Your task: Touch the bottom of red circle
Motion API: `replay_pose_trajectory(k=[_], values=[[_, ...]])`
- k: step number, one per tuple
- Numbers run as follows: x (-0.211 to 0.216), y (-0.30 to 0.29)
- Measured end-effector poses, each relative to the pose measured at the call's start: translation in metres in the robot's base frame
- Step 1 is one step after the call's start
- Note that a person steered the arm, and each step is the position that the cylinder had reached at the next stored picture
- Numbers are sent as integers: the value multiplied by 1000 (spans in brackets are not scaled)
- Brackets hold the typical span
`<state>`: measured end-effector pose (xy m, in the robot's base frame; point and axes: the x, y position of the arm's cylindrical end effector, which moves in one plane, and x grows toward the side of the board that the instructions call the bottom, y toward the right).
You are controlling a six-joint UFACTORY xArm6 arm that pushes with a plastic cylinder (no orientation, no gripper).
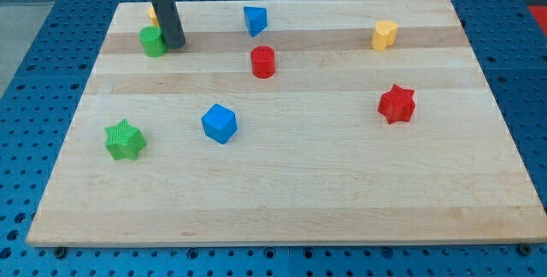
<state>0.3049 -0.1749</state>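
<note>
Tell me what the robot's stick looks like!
It is a straight, round rod, dark grey all the way down to my tip. At the view's top it joins a lighter silver-grey collar. No cables, stickers or markings show on it.

Bright even light, soft shadows, sharp pic, no glare

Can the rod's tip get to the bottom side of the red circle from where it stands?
Probably yes: my tip sits beside the green circle, and no block lies between it and the red circle.
</note>
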Motion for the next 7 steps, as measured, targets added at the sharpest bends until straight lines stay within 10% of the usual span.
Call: replay_pose_trajectory(k=[7], values=[[72,114]])
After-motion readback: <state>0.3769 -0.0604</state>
